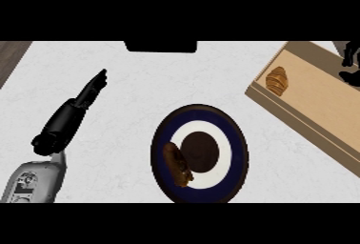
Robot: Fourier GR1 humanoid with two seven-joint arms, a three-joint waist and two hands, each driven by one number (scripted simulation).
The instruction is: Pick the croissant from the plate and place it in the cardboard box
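A golden croissant (277, 80) lies inside the cardboard box (320, 102), near its far left corner. The round plate (233, 136), dark blue at the rim with a white ring and a dark centre, sits in the middle of the counter. An elongated dark brown food piece (177, 165) rests on its left side. My right hand (350, 61) shows only partly at the right edge, above the box's far end, open and holding nothing. My left hand (88, 93) rests open at the left, its fingers straight and pointing up-right, well away from the plate.
The white counter spreads around the plate and box. A black object (160, 45) sits at the far edge, top centre. A strip of wooden surface (10, 55) shows at the top left corner. The box lies at a slant along the right side.
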